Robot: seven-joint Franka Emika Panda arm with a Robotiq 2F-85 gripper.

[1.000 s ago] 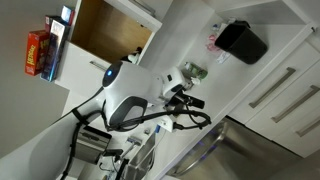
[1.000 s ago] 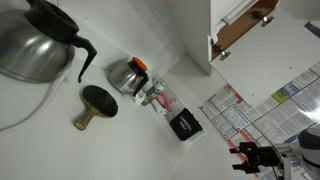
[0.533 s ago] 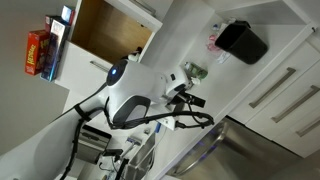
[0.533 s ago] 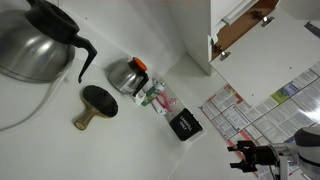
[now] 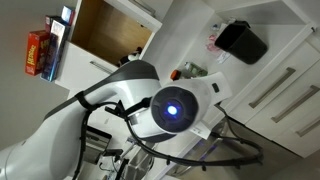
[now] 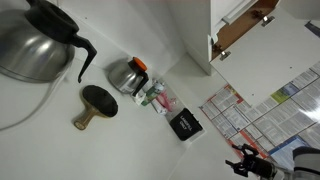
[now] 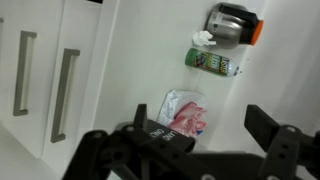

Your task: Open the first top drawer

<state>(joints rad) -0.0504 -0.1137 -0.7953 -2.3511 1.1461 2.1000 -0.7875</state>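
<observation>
White flat drawer fronts with slim silver bar handles show at the left of the wrist view (image 7: pixel 65 95) and at the right of an exterior view (image 5: pixel 285 85). All are shut, and I cannot tell which is the first top drawer. My gripper (image 7: pixel 205 125) is open and empty, its black fingers spread over the white counter and well apart from the handles. It shows small at the bottom edge of an exterior view (image 6: pixel 248 161). My arm's body (image 5: pixel 172 108), with a blue light, hides it in the exterior view of the drawers.
On the counter lie a pink bag (image 7: pixel 185 112), a green can (image 7: pixel 212 62), a silver pot (image 7: pixel 232 22), a black box (image 6: pixel 184 125) and a big steel pot (image 6: pixel 35 40). An open wood-lined upper cabinet (image 5: pixel 105 28) and a red box (image 5: pixel 38 52) are above.
My arm has swung toward the camera and now fills the middle of the exterior view of the drawers. The gripper has barely shifted in the exterior view of the steel pot.
</observation>
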